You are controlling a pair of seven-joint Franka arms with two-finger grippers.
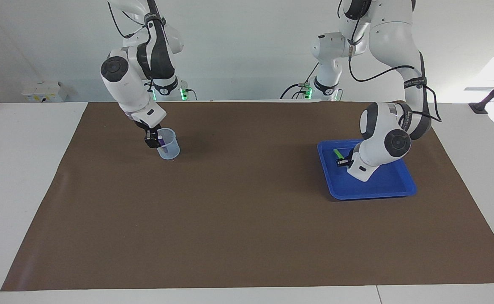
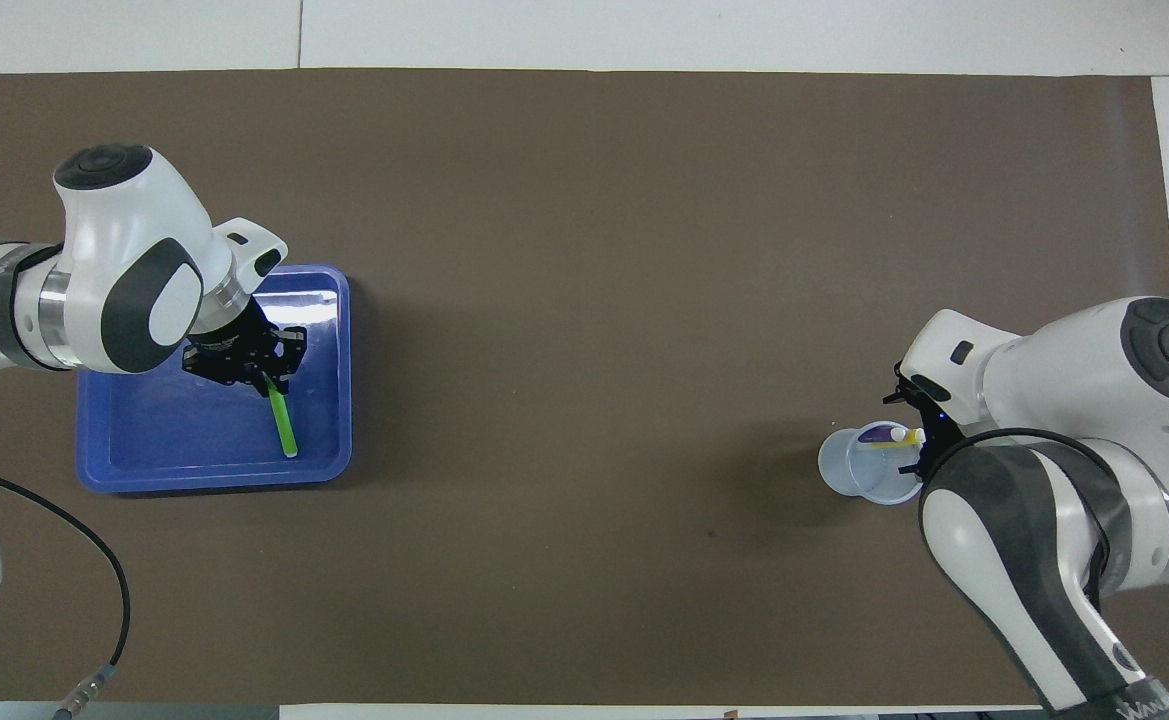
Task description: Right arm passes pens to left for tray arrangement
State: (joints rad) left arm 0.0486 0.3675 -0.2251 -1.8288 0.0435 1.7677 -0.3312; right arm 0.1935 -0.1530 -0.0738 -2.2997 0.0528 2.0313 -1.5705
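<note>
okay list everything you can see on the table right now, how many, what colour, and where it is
tray: one, bright blue, toward the left arm's end of the table
green pen: one, over the tray, gripped at one end
cup: one, translucent bluish, toward the right arm's end
purple pen: one, in the cup
yellow pen: one, in the cup
mat: one, brown, covering the table
left gripper: shut on the green pen
right gripper: at the cup's rim
</note>
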